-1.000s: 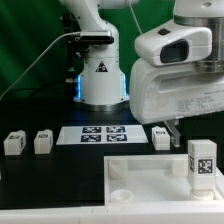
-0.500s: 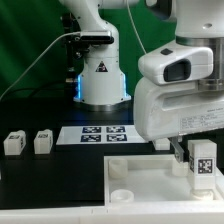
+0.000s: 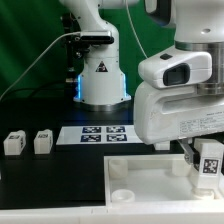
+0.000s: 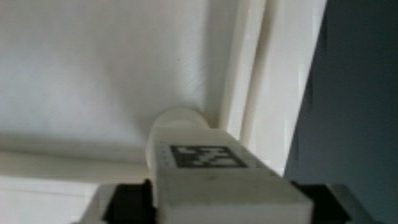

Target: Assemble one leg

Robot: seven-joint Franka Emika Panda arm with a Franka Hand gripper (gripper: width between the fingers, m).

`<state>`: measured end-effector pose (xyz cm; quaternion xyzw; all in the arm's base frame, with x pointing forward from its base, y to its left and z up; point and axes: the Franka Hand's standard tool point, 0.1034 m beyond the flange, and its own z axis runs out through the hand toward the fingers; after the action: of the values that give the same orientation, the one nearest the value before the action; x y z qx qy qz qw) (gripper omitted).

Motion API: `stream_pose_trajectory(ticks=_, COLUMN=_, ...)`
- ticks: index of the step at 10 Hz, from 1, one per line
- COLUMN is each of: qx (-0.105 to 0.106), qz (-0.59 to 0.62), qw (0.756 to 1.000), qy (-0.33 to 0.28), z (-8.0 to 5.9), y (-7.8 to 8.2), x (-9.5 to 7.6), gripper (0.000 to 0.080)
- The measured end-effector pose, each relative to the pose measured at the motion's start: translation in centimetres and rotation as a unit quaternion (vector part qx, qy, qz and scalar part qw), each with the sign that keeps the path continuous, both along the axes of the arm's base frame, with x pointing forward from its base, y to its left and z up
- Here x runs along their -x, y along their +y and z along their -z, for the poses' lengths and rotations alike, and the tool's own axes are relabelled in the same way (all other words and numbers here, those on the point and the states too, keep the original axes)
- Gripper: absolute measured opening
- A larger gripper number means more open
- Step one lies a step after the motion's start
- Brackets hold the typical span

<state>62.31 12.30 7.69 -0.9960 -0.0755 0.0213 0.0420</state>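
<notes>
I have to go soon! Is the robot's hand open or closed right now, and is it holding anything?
The hand: partly open and closing, not yet holding the leg between its fingers.

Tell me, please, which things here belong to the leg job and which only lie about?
In the job: the leg, between the gripper's fingers; the white tray.
Lying about: two spare legs at the exterior view's left and one by the marker board; the marker board.

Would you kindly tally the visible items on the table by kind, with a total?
White leg: 4
White tray: 1
Marker board: 1
Total: 6
</notes>
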Motion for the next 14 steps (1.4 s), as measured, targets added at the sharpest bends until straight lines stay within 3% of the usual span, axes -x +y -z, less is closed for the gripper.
stream_pose_trajectory(ticks=1, qx=0.000, qz=0.001, qw=1.000, qy=0.000, z=0.02, y=-0.14, x=-0.01, gripper=0.0297)
stream_pose_trajectory(ticks=5, qx=0.001, qz=0.027, qw=1.000, qy=0.002, z=0.03, y=-0.19, x=-0.02, gripper=0.0297)
stream_pose_trajectory(ticks=7, qx=0.000, qz=0.164, qw=0.986, qy=0.015, z=0.17, y=-0.17, x=-0.08, gripper=0.0297)
stream_pose_trajectory(ticks=10, qx=-0.018, qz=0.363, qw=0.931, qy=0.018, z=0.23, y=-0.35, x=-0.67, gripper=0.0297)
stream_pose_trajectory(ticks=14, qx=-0.015, qz=0.537, qw=0.842, qy=0.042, z=0.24, y=0.02, x=-0.60, gripper=0.0297)
